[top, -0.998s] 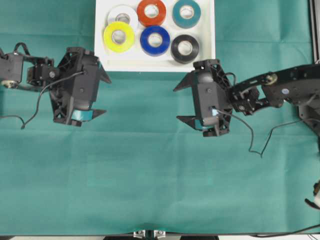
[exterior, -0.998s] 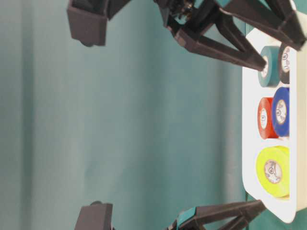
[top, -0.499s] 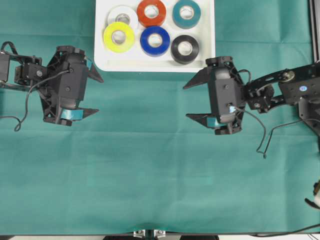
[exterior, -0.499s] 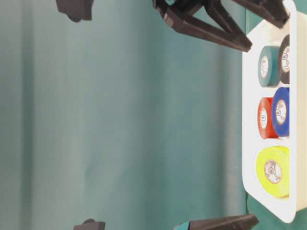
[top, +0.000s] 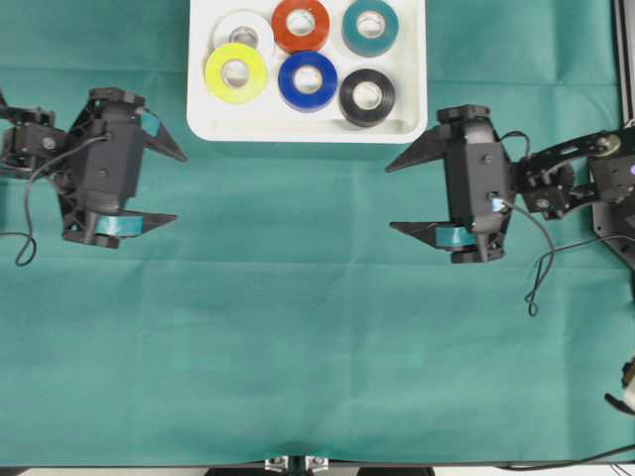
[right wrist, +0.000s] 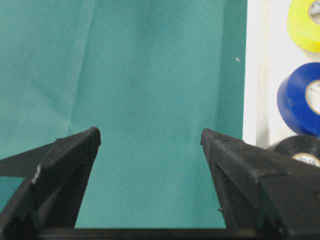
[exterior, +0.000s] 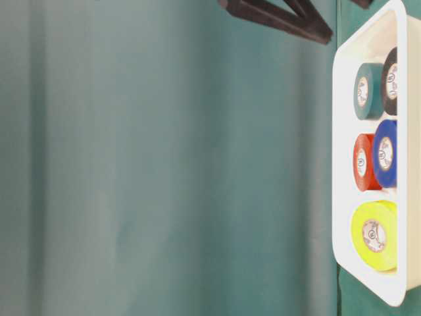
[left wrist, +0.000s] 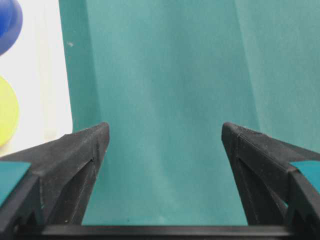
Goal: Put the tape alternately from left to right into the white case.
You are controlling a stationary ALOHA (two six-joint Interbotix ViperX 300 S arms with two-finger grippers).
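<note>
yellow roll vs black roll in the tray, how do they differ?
The yellow roll sits at the left end of the white tray, overlapping the white roll; the black roll sits toward the right end, nearer the front rim. Yellow looks slightly wider than black. Both lie flat with pale cores, inside the tray.

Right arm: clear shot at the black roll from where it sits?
Probably yes. The right gripper has its jaws open and empty over bare cloth, and the black roll lies in the near right corner of the white case, with only the low rim between.
</note>
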